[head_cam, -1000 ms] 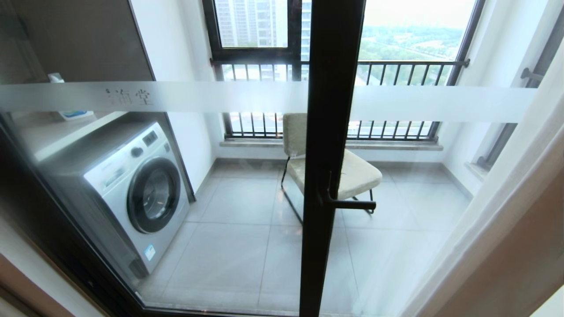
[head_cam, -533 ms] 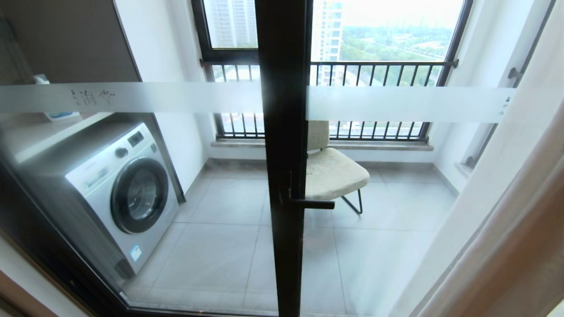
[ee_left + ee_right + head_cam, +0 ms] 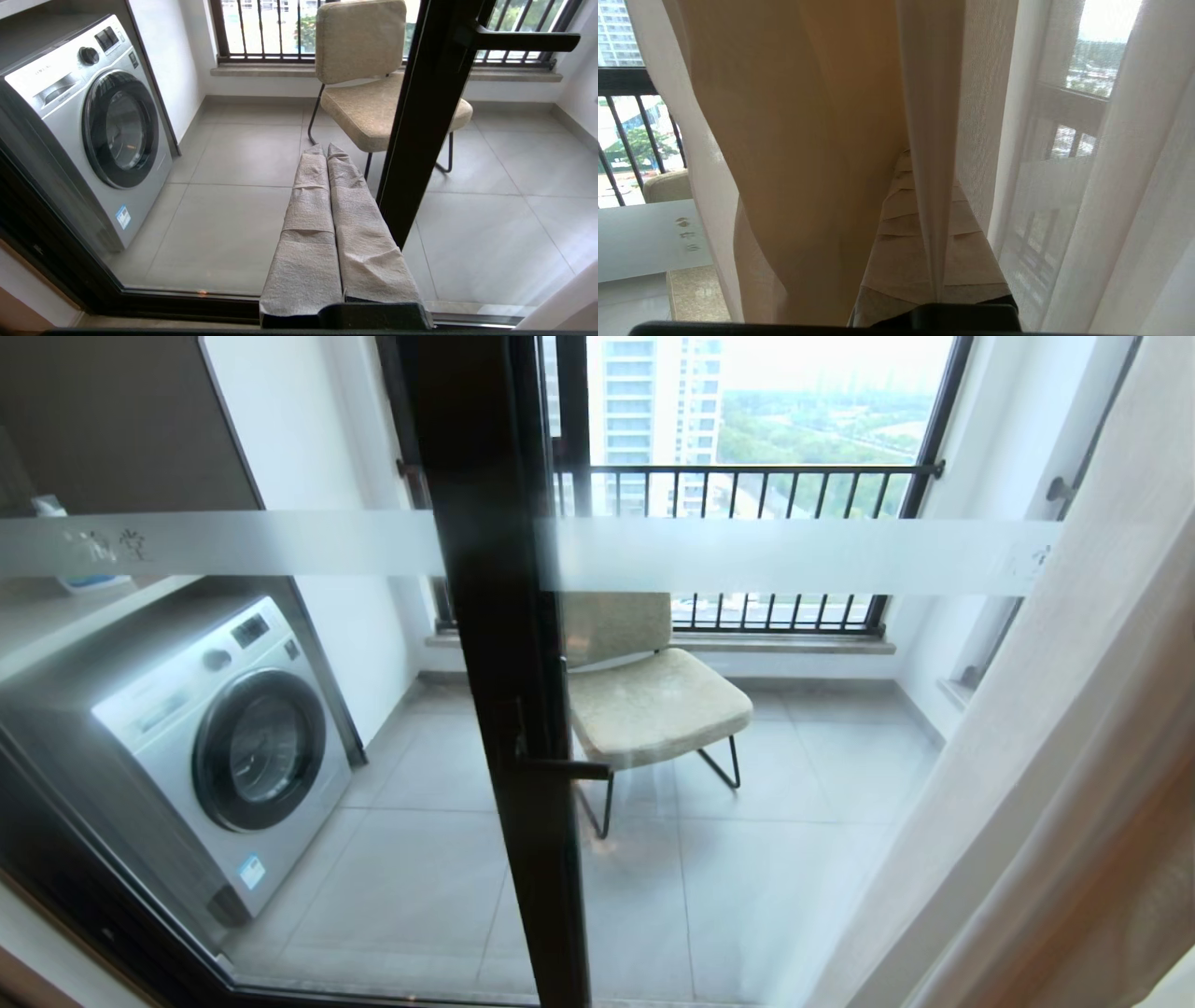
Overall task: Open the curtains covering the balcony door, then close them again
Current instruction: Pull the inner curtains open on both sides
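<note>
Door frame (image 3: pixel 495 644) leftward; lettering unreadable

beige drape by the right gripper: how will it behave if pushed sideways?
Likely floppy: the beige drape hangs in soft folds around the right gripper. It would probably bunch rather than slide as one. The white sheer beside it looks lighter.

Balcony interior, head view. Floor (image 3: pixel 747 859): large pale grey tiles, daylit. Washing machine (image 3: pixel 215 756): silver front-loader with dark round porthole, at 8 o'clock, set under a counter (image 3: pixel 84 616) bearing a white-and-blue container (image 3: pixel 79 581). Chair (image 3: pixel 653 705): beige upholstered seat and back on thin black legs, near centre. Railed window (image 3: pixel 747 485): black frame and bars, at 12 to 1 o'clock, stone sill below; high-rise blocks and green trees outside. White walls (image 3: pixel 364 616) either side.
</note>
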### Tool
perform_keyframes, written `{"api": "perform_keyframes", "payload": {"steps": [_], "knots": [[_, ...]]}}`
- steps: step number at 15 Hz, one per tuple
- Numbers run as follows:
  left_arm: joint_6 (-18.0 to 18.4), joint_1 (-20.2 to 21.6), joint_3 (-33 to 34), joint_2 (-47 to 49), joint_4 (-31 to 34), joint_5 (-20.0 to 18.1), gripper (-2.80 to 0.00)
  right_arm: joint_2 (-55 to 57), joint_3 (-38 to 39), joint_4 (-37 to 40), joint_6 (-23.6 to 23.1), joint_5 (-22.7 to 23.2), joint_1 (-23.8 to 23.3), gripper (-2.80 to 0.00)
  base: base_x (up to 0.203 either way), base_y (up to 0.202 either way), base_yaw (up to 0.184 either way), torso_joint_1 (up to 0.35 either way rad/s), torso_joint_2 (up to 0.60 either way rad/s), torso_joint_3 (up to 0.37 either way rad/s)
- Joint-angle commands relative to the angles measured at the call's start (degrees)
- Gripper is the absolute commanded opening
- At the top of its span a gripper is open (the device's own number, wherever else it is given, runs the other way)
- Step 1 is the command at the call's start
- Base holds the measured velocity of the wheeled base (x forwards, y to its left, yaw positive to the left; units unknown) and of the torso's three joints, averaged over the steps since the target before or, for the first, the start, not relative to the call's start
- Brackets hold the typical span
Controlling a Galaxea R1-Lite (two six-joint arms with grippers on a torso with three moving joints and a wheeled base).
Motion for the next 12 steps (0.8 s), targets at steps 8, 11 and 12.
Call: {"api": "perform_keyframes", "payload": {"steps": [8,11,12], "knots": [[0.0,0.0,0.0,0.0,0.0,0.0,-2.8,2.2,-2.7,-0.1,0.0,0.1,-3.2,-2.8,0.0,-0.189,0.0,0.001,0.0,0.003],[0.0,0.0,0.0,0.0,0.0,0.0,-2.8,2.0,-2.7,0.0,0.0,0.1,-3.6,-2.8,0.0,-0.189,-0.001,-0.001,0.0,0.002],[0.0,0.0,0.0,0.0,0.0,0.0,-2.8,1.9,-2.7,0.0,0.0,0.1,-3.6,-2.8,0.0,-0.189,-0.004,-0.002,0.0,0.0]]}}
